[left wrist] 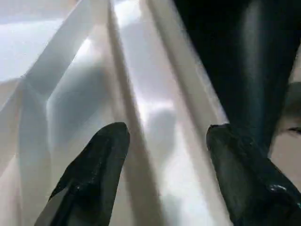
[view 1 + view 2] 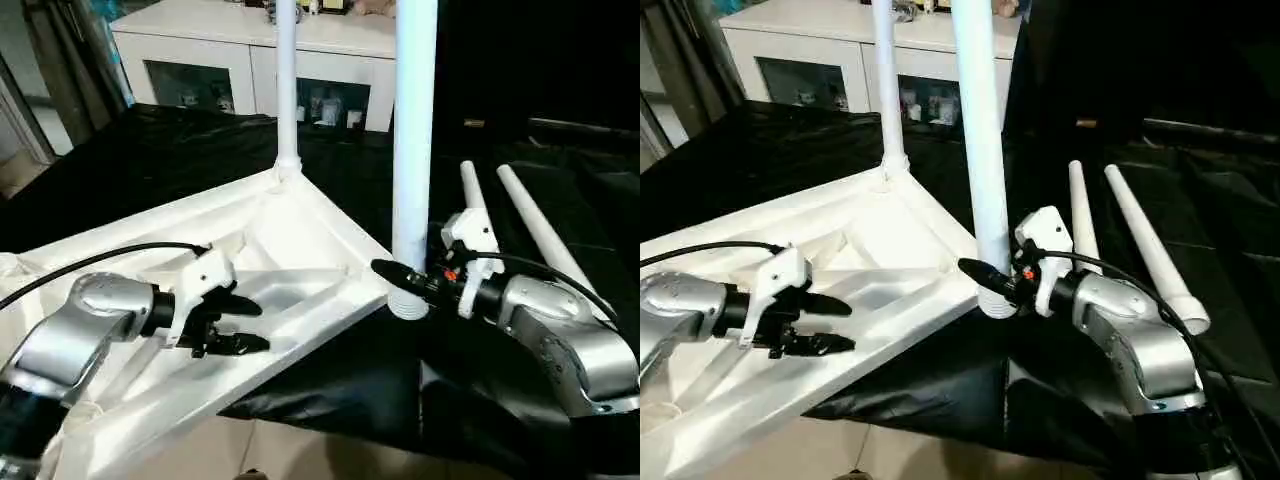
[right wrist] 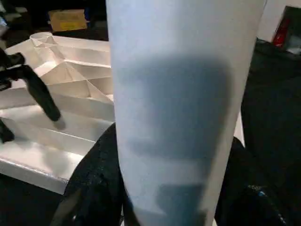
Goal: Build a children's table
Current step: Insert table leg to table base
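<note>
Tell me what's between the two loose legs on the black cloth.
Nothing but bare black cloth between the two loose legs, seen in the left eye view.

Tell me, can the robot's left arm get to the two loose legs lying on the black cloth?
Probably not easily: the loose legs lie on the far right, past the upright leg that the right gripper holds; the left gripper hovers over the tabletop.

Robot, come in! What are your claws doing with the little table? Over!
Right claw shut on standing leg at tabletop corner. Left claw open over ribbed underside. One leg already up, two spare legs on black cloth. Nothing blocking.
</note>
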Tool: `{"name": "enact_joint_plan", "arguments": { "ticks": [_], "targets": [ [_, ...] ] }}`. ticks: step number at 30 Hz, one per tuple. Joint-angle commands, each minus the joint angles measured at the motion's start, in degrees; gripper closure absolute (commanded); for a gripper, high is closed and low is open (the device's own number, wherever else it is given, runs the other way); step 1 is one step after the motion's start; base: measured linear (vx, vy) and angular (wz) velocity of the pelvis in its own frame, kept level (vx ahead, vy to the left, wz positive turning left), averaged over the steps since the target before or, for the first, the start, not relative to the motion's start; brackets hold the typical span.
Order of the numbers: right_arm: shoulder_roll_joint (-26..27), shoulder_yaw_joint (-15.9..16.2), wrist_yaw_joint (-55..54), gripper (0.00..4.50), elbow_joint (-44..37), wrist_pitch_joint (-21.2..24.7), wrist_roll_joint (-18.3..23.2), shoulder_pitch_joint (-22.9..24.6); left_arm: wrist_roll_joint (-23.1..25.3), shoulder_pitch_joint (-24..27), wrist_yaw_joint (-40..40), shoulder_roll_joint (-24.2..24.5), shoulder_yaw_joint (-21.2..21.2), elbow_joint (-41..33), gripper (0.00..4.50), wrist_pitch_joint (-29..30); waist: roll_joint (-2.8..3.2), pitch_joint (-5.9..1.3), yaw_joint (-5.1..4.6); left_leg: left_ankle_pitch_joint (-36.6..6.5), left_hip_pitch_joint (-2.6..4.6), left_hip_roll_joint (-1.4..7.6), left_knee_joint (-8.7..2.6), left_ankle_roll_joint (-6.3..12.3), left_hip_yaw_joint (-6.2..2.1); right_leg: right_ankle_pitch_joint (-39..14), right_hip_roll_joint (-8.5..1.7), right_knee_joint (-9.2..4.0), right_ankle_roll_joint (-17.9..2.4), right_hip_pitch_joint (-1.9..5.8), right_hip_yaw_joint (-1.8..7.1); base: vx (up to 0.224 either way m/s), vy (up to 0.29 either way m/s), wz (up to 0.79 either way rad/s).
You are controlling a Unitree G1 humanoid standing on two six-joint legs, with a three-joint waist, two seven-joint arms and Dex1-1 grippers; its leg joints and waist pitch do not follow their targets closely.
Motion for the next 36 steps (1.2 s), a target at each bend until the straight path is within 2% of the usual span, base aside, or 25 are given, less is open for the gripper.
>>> {"name": "enact_joint_plan", "arguments": {
  "ticks": [1, 2, 3, 4, 6, 8, 11, 14, 16, 19, 22, 23, 25, 26, 28, 31, 33, 34, 36],
  "targets": [
    [-1.0, 0.3, 0.1, 2.59, -2.3, 1.0, -0.4, 0.6, 3.0, -1.2, 1.4, -0.1, -1.9, 1.6, 1.43, 0.4, 0.49, -4.09, -0.24, -6.2, 0.72, 3.58, -3.82, -0.01, -1.37, 6.5, -4.87, -3.65, -12.5, 1.61, 2.7, 0.0, 0.0, 0.0],
    [-1.2, 0.6, 0.4, 2.59, -2.7, 1.3, -0.3, 0.9, 3.0, -1.3, 1.8, -0.4, -2.3, 1.9, 1.7, 1.4, 0.56, -4.34, -0.11, -4.9, 0.74, 3.55, -3.6, 0.41, -1.36, 8.6, -4.83, -3.43, -12.5, 1.67, 2.65, 0.0, 0.0, 0.0],
    [-1.3, 1.0, 0.7, 2.59, -3.0, 1.6, -0.2, 1.1, 2.9, -1.2, 2.9, -1.0, -2.5, 2.0, 1.77, 2.3, 0.54, -4.6, -0.04, -2.1, 0.61, 3.47, -3.2, 1.45, -1.3, 12.8, -4.62, -2.91, -12.8, 1.54, 2.48, 0.0, 0.0, 0.0],
    [-1.3, 1.4, 0.9, 2.59, -3.2, 1.7, -0.3, 1.2, 2.9, -1.3, 3.7, -1.4, -2.7, 2.2, 1.77, 2.8, 0.33, -4.43, -0.07, -1.9, 0.4, 3.48, -3.14, 2.34, -1.21, 13.7, -4.69, -2.95, -13.3, 1.4, 2.4, 0.0, 0.0, 0.0],
    [-1.6, 2.4, 1.3, 2.59, -3.0, 1.3, -1.0, 0.9, 5.0, -1.6, 6.9, -2.8, -2.8, 4.2, 1.83, 0.5, 0.15, -4.3, 0.01, -3.3, 0.29, 3.62, -3.21, 2.81, -1.2, 11.4, -4.92, -3.22, -13.9, 1.46, 2.38, 0.0, 0.0, 0.0],
    [-1.5, 2.7, 1.4, 2.59, -2.7, 1.1, -1.1, 0.6, 6.0, -1.9, 8.0, -3.7, -2.3, 5.7, 2.11, -1.4, 0.16, -3.9, 0.13, -6.5, 0.37, 3.8, -3.51, 2.35, -1.21, 5.4, -5.17, -3.88, -13.4, 1.39, 2.5, 0.0, 0.0, 0.0],
    [-1.3, 2.6, 1.4, 2.59, -2.4, 1.2, -0.9, 0.3, 5.9, -2.1, 7.9, -4.5, -1.5, 6.8, 2.2, -4.2, 0.12, -3.7, 0.19, -9.1, 0.62, 4.02, -3.85, 1.11, -1.2, 0.8, -5.24, -4.16, -13.0, 1.17, 2.61, 0.0, 0.0, 0.0],
    [-1.3, 2.9, 1.4, 2.59, -2.5, 1.2, -1.1, 0.2, 5.8, -2.7, 7.6, -4.8, -1.4, 8.1, 2.6, -6.3, 0.3, -3.62, 0.26, -11.0, 0.78, 4.13, -4.06, 0.16, -1.09, -2.1, -5.26, -4.39, -12.5, 0.98, 2.67, 0.0, 0.0, 0.0],
    [-1.5, 3.1, 1.5, 2.59, -2.5, 1.1, -1.1, 0.3, 6.3, -3.1, 7.1, -4.5, -2.0, 8.7, 2.73, -6.5, 0.22, -3.59, 0.24, -11.6, 0.78, 4.15, -4.15, -0.27, -0.95, -2.9, -5.29, -4.44, -12.1, 0.95, 2.69, 0.0, 0.0, 0.0],
    [-1.5, 3.3, 1.4, 2.59, -2.7, 1.1, -1.0, 0.5, 6.9, -3.8, 7.3, -4.8, -1.8, 10.3, 2.99, -7.7, 0.46, -3.58, 0.17, -12.7, 0.87, 4.18, -4.24, -1.01, -0.87, -4.3, -5.29, -4.59, -11.5, 0.79, 2.77, 0.0, 0.0, 0.0],
    [-1.5, 3.4, 1.3, 2.59, -2.9, 0.9, -1.4, 0.8, 7.5, -4.4, 7.1, -5.0, -2.0, 11.9, 3.25, -9.1, 0.51, -3.65, 0.16, -12.8, 0.92, 4.17, -4.24, -1.37, -0.88, -3.7, -5.26, -4.55, -11.4, 0.75, 2.8, 0.0, 0.0, 0.0],
    [-1.5, 3.4, 1.3, 2.59, -2.9, 0.9, -1.4, 0.8, 7.5, -4.4, 7.1, -5.0, -2.0, 11.9, 3.25, -9.1, 0.76, -3.68, 0.12, -12.8, 0.87, 4.16, -4.22, -1.5, -0.89, -2.8, -5.22, -4.53, -11.5, 0.78, 2.79, 0.0, 0.0, 0.0],
    [-1.6, 3.5, 1.2, 2.59, -3.1, 0.7, -1.6, 0.9, 7.6, -4.7, 6.6, -5.2, -2.4, 13.1, 3.51, -9.8, 0.81, -3.8, 0.09, -11.9, 0.8, 4.11, -4.12, -1.52, -0.92, -0.6, -5.11, -4.29, -11.7, 0.84, 2.72, 0.0, 0.0, 0.0],
    [-1.6, 3.5, 1.2, 2.59, -3.1, 0.6, -1.6, 1.0, 7.8, -5.0, 6.3, -5.4, -2.6, 13.7, 3.51, -10.3, 1.05, -3.84, 0.11, -11.5, 0.73, 4.03, -4.04, -1.44, -0.93, 0.6, -5.14, -4.19, -12.0, 0.89, 2.72, 0.0, 0.0, 0.0],
    [-1.6, 3.4, 1.2, 2.59, -3.3, 0.6, -1.6, 1.2, 8.0, -5.6, 5.7, -5.8, -2.9, 15.0, 3.69, -11.6, 0.88, -3.87, 0.1, -11.5, 0.79, 4.1, -4.07, -1.45, -0.94, 1.2, -5.15, -4.15, -12.2, 0.96, 2.67, 0.0, 0.0, 0.0],
    [-1.7, 3.1, 1.1, 2.59, -3.5, 0.3, -1.5, 1.5, 7.5, -6.8, 2.6, -6.7, -3.5, 17.4, 3.94, -16.1, 1.14, -3.78, 0.2, -12.8, 0.88, 4.06, -4.08, -1.65, -0.89, 0.2, -5.22, -4.49, -12.2, 0.92, 2.75, 0.0, 0.0, 0.0],
    [-1.7, 3.0, 1.0, 2.59, -3.5, 0.2, -1.5, 1.6, 7.5, -7.0, 2.1, -6.8, -3.7, 17.8, 4.03, -16.7, 1.1, -3.86, 0.24, -12.9, 0.96, 4.13, -4.08, -1.8, -0.91, 0.4, -5.23, -4.33, -12.3, 0.94, 2.75, 0.0, 0.0, 0.0],
    [-1.6, 2.8, 0.9, 2.59, -3.5, -0.1, -1.6, 1.8, 7.8, -8.2, 0.0, -7.3, -4.6, 20.0, 4.11, -19.5, 1.34, -3.81, 0.13, -13.6, 0.92, 4.1, -4.11, -2.08, -0.97, 0.7, -5.15, -4.47, -12.3, 0.99, 2.74, 0.0, 0.0, 0.0],
    [-1.6, 2.8, 0.9, 2.59, -3.6, -0.4, -1.8, 1.9, 8.2, -9.2, -1.4, -7.6, -5.2, 21.7, 4.23, -21.4, 1.38, -3.92, 0.31, -13.3, 1.0, 4.14, -4.05, -2.02, -0.94, 0.8, -5.28, -4.34, -12.3, 1.02, 2.77, 0.0, 0.0, 0.0]
  ]
}}
